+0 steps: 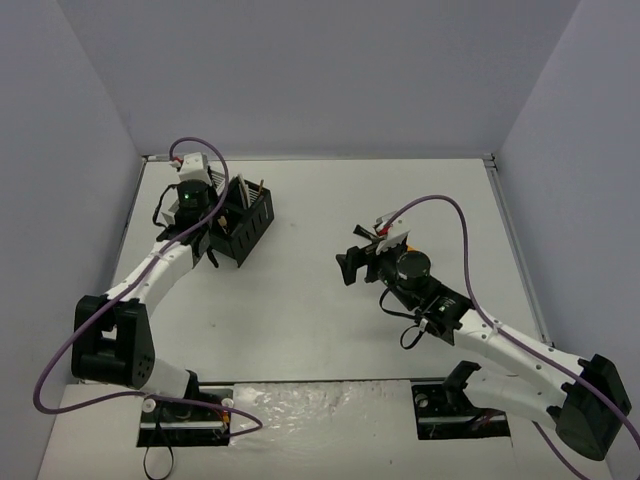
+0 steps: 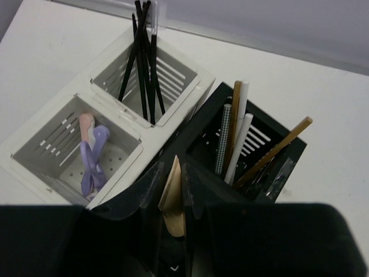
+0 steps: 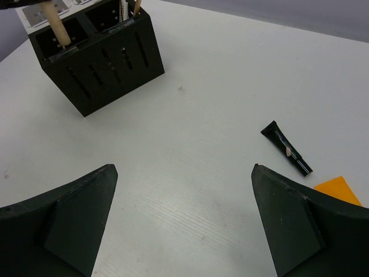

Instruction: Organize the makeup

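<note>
A flat beige stick (image 2: 172, 176) stands pinched in the nearly closed left gripper (image 2: 173, 199) at the black box (image 2: 279, 164) (pencils (image 2: 233, 133) fill the next compartment). The right gripper (image 3: 181, 173) gapes wide and empty above the table (image 3: 219, 86), near a small black tube (image 3: 286, 148).

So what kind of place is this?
Probably a robot lab cell: plain white table boxed in by blank panels, left arm and right arm bolted at its near edge.

Orange piece (image 3: 339, 190) partly covered; beige stick (image 2: 172, 187) lower end hidden.
</note>
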